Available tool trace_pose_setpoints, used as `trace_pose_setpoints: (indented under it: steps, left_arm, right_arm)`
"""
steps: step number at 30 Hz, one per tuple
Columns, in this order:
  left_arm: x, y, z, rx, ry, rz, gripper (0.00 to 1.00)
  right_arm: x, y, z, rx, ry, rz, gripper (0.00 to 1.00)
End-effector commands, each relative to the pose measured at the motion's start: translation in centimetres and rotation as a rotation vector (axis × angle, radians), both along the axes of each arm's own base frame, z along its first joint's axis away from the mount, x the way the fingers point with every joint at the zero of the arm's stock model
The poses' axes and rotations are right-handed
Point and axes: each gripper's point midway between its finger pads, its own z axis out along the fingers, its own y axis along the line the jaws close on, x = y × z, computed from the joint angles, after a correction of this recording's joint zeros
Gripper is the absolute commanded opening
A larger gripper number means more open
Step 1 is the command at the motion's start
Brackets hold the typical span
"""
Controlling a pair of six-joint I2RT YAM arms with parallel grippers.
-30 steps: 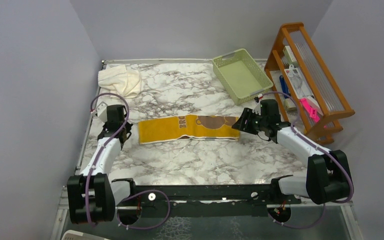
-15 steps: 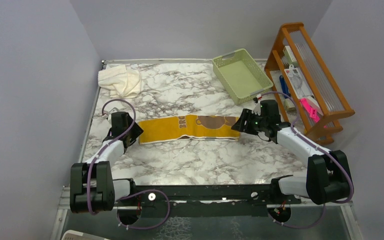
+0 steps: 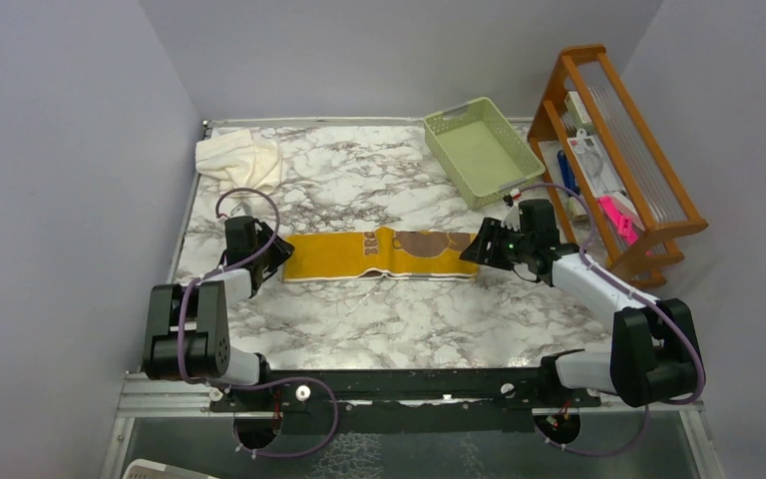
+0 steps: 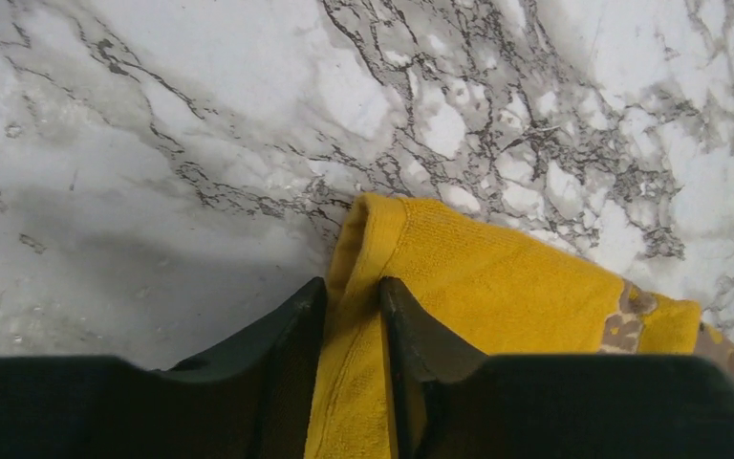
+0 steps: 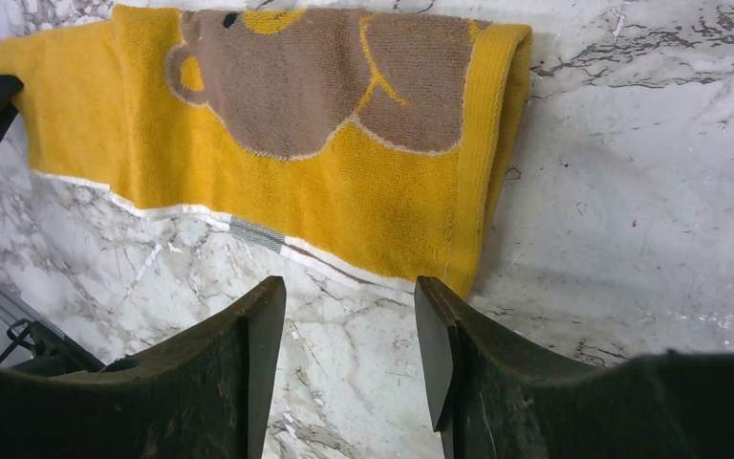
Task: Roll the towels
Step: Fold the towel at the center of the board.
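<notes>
- The mustard-yellow towel [image 3: 379, 254] lies stretched flat across the middle of the marble surface [image 3: 379, 329], with a brown bear printed toward its right end.
- The left claw [image 3: 277, 254] is clenched on the towel's left end — the hem stands pinched between its two fingers (plain from the left wrist view).
- The right claw [image 3: 474, 251] is released, its fingers spread over bare marble just beside the towel's near right corner.
- A cream-white towel [image 3: 239, 160] sits crumpled in the far left corner.
- A pale green basket [image 3: 454, 110] sits at the far edge toward the right — a wooden rack [image 3: 580, 50] stands just past the right edge.
</notes>
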Motion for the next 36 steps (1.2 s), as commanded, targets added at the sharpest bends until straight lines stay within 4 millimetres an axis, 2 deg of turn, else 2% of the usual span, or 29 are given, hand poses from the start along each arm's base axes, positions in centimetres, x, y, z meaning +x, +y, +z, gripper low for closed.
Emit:
trace_pose_setpoints:
  steps: [1,2,7,11,14,20,23,27,31,36]
  left_arm:
    - [-4.8,-1.1,-4.4,-0.032,0.224,-0.046,0.12]
    - [-4.8,-1.0,-4.4,-0.026,0.229,-0.037,0.00]
    - [-4.7,0.7,-3.6,0.030,0.251,0.050,0.00]
    - [-4.8,3.1,-0.3,0.118,0.222,0.172,0.00]
    - [-5.1,5.5,2.7,0.203,0.187,0.282,0.00]
    - [-5.3,8.4,5.1,0.288,0.208,0.441,0.00]
    - [-4.5,8.9,6.0,0.313,0.215,0.453,0.00]
    - [-2.6,7.8,7.8,0.285,0.180,0.376,0.00]
    - [-1.1,4.2,8.7,0.245,0.181,0.237,0.00]
    - [-0.6,-0.8,9.1,0.212,0.167,0.138,0.00]
  right_arm:
    - [0.2,0.4,0.7,0.021,-0.001,0.010,0.53]
    - [0.2,0.4,0.7,0.022,-0.002,0.008,0.53]
    - [0.2,0.5,0.4,0.023,0.003,0.015,0.53]
    - [0.3,0.5,0.5,0.014,-0.011,0.021,0.51]
    - [0.5,0.2,-0.2,-0.028,0.004,0.018,0.51]
    - [0.4,0.5,-1.6,-0.042,0.045,0.048,0.50]
    - [0.4,0.6,-1.7,-0.045,0.043,0.059,0.49]
    - [0.5,0.6,-1.6,-0.049,0.033,0.064,0.49]
    - [0.7,1.0,-1.4,-0.032,0.027,0.069,0.49]
    - [0.7,1.5,-0.8,-0.014,0.014,0.086,0.49]
